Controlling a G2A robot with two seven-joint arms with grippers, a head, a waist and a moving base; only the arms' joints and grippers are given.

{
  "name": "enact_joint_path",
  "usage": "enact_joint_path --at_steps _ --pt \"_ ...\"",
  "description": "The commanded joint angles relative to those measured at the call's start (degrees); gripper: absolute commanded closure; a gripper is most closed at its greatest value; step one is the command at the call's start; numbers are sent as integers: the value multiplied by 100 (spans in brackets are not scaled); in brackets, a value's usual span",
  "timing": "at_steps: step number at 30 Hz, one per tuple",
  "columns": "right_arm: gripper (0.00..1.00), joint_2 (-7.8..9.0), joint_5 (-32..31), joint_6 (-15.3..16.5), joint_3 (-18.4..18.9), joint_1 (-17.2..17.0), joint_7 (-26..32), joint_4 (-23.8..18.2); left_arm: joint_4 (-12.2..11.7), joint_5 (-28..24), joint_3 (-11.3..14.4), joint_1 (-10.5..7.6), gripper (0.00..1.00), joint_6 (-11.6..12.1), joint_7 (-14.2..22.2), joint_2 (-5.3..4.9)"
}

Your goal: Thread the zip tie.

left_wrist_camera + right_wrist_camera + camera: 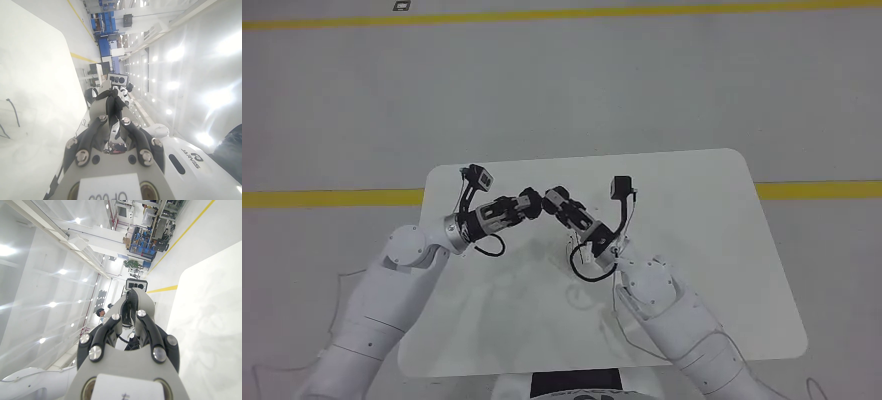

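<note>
Above the middle of the white table (pixel 692 210), my left gripper (pixel 531 204) and my right gripper (pixel 551 196) meet tip to tip. In the left wrist view the left gripper (pixel 111 94) is shut, and a thin black strap, the zip tie (pixel 117 130), runs down between its fingers. The right gripper (pixel 133 291) is also shut, with its ribbed black pads pressed together; what they pinch is hidden. A second thin dark zip tie (pixel 14 111) with a small head lies flat on the table off to the side of the left gripper.
Both arms come in from the table's near side, and black cables loop under their wrists (pixel 587 270). Yellow floor lines (pixel 332 197) run behind and beside the table. The table's rounded far corner (pixel 184 273) lies beyond the right gripper.
</note>
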State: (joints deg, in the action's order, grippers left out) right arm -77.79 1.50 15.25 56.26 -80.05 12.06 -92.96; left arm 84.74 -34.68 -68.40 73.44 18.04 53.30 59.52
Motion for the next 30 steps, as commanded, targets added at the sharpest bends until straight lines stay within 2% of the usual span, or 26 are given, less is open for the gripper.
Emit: enact_joint_path --at_steps 1,6,8,9,10,11,12,20,21,24,26,29,30 --pt "0 2 94 16 41 -9 40 -13 11 -12 -49 9 100 -7 43 -13" --pt "0 21 313 49 177 -40 219 -38 51 -134 -190 80 100 13 244 -50" --pt "0 39 641 -22 231 -19 642 -36 46 -255 -244 98 100 13 446 -67" --pt "0 39 641 -22 231 -19 642 -36 37 -363 -259 96 100 -5 575 -71" --pt "0 39 641 -22 231 -19 642 -36 67 -515 -252 80 100 -32 808 -74" --pt "0 39 641 -22 231 -19 642 -36 99 -732 -256 38 100 -94 1191 -82" --pt "0 39 641 -22 231 -19 642 -36 100 -778 -277 12 100 -107 1332 -90" --pt "0 39 641 -22 231 -19 642 -36 100 -778 -277 12 100 -107 1332 -90" --pt "0 39 691 -35 228 -36 663 -43 163 -753 -225 19 100 -132 1267 -82" --pt "0 67 1218 114 258 -47 1413 -26 -29 -799 -208 -52 100 -273 1546 -95" --pt "0 121 1427 202 386 -45 2030 44 -244 -825 -270 -144 100 -417 2060 -133" --pt "0 181 1722 143 511 -32 2741 97 -523 -930 -442 -214 100 -445 2634 -192" --pt "0 194 1788 111 529 -28 2905 109 -535 -954 -458 -212 100 -446 2634 -209"
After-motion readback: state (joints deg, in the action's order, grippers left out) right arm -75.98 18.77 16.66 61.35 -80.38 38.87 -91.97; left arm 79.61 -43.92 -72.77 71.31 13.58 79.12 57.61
